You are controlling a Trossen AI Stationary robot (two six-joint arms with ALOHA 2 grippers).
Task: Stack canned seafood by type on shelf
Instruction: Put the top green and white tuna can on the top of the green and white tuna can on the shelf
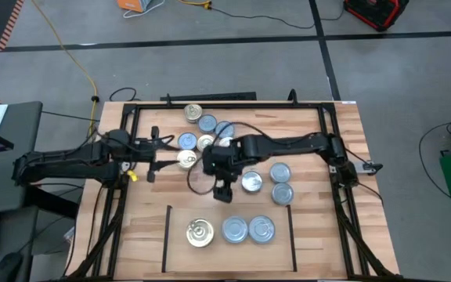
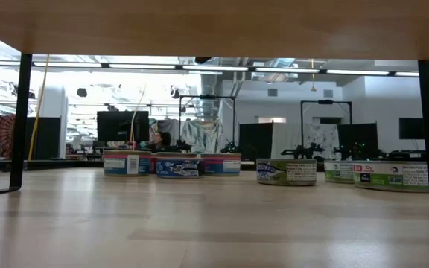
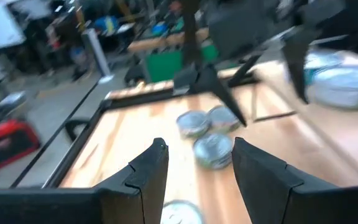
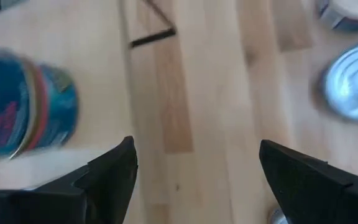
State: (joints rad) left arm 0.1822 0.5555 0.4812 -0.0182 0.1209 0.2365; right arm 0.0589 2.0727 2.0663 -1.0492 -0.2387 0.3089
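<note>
Left pincer (image 1: 153, 153) hangs part open, holding nothing, just beside the gold-topped flat round tin (image 1: 186, 159) on the light wood desk (image 1: 319, 227). Right pincer (image 1: 222, 190) gapes wide and empty (silver-topped tin (image 1: 251, 182) just beside it). Black-lined plank shelf (image 1: 177, 251) holds one gold tin (image 1: 200, 233) and two silver tins (image 1: 234, 229).

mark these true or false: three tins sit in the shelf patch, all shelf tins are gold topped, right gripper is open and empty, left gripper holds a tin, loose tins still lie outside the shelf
1. Three flat round tins sit inside the black-lined light wood shelf patch. True.
2. All three are gold topped. False: one gold-topped tin, two silver-topped tins.
3. The right gripper is open with nothing between its fingers. True.
4. The left gripper holds a tin. False: its fingers stand apart, gripping nothing.
5. Loose tins lie outside the shelf. True.
</note>
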